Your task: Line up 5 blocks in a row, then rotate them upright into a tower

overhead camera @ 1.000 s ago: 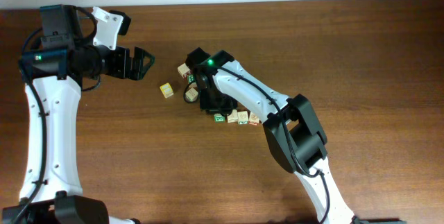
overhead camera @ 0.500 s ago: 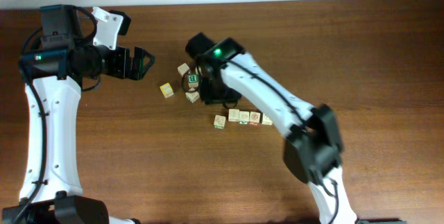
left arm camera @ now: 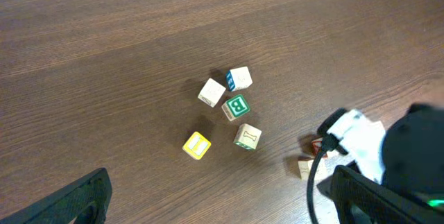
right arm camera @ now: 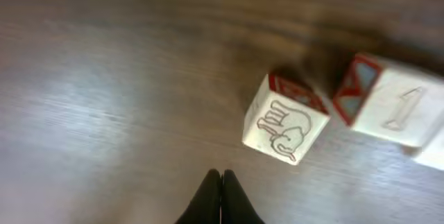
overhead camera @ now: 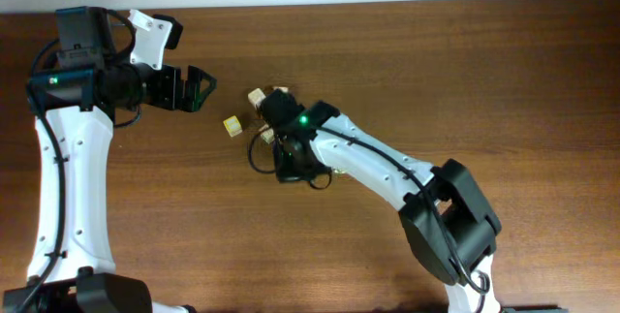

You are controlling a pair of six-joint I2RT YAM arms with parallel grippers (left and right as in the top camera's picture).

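Table: a dark brown wooden table (overhead camera: 504,80) carried everything
Right arm: the white and black right arm (overhead camera: 387,168) reached from the near right edge to the middle of the table, and in the overhead view its wrist covered most of the task's blocks
Left arm: the white and black left arm (overhead camera: 63,177) stood along the left side
Left gripper: the left gripper (overhead camera: 201,90) hung with its jaws spread wide and nothing between them, left of the loose cubes
Right gripper: the right gripper (right arm camera: 222,186) had its 2 black fingertips pressed together, grasping nothing, near the elephant block but apart from it
Elephant block: a pale wooden block with an elephant outline and a red face (right arm camera: 284,123) sat on the table, turned cornerwise to the fingertips
Number block: a pale wooden block with a 1 and a red face (right arm camera: 388,106) lay just beside it on the right; blur hid whether they touched
Loose cubes: a plain pale cube (left arm camera: 211,92), a blue-edged cube (left arm camera: 239,78) and a dark green B cube (left arm camera: 236,107) sat close together, with a pale I cube (left arm camera: 248,136) near them and a yellow-faced cube (left arm camera: 197,145) slightly apart
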